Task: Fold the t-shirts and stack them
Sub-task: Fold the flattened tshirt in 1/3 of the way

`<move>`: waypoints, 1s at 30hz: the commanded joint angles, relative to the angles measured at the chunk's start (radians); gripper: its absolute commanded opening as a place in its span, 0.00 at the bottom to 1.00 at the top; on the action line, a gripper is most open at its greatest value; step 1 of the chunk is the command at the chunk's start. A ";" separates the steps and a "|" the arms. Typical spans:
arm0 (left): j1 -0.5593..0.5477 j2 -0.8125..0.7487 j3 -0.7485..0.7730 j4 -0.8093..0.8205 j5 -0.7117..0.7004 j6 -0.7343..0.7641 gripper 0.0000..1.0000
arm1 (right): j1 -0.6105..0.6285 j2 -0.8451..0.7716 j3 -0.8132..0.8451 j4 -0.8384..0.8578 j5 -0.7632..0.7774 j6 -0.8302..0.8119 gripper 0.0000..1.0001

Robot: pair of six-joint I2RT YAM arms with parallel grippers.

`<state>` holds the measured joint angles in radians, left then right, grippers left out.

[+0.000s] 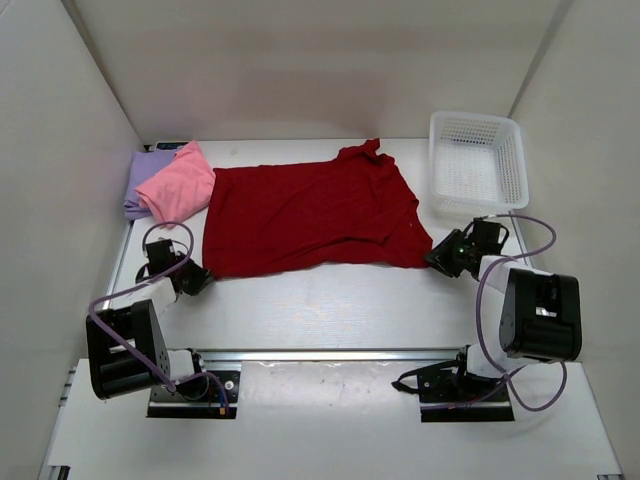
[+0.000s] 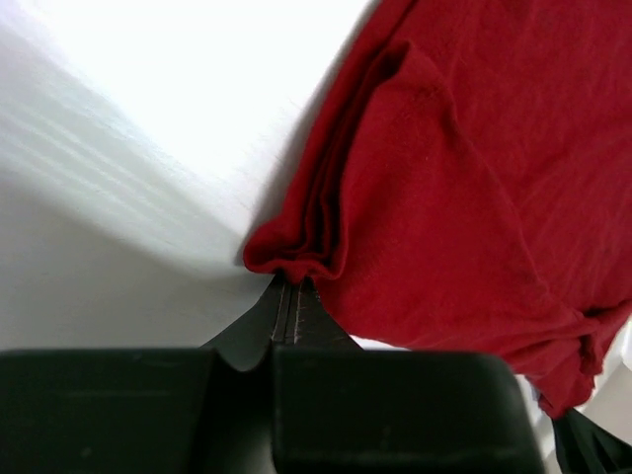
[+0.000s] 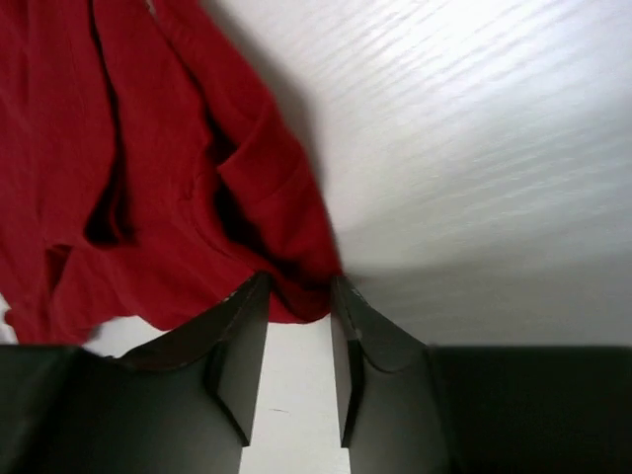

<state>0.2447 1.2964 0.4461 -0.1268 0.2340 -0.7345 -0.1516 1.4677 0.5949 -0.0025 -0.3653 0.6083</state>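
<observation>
I'm clamping my left gripper on the near-left corner of the dark red t-shirt. My right gripper is standing with jaws apart, the near-right corner lying loose between them. I'm judging this as laying-out before a fold; next I'm needing a fresh right-hand pinch. The shirt is lying flat mid-table, long axis left-right, collar seemingly far-right. The pink t-shirt and lavender t-shirt are lying far-left.
</observation>
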 commanded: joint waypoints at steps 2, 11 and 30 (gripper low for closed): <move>-0.013 0.024 -0.012 0.047 0.057 -0.014 0.00 | -0.026 -0.001 -0.036 0.098 0.041 0.042 0.28; -0.005 0.046 -0.006 0.056 0.096 -0.019 0.00 | -0.066 -0.010 0.016 -0.048 0.034 -0.011 0.00; 0.015 -0.180 0.040 -0.364 -0.142 0.210 0.00 | -0.123 -0.448 -0.094 -0.501 0.072 -0.168 0.00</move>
<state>0.2611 1.1698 0.4522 -0.3759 0.2203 -0.5987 -0.2924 1.0454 0.4141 -0.4053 -0.3717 0.5182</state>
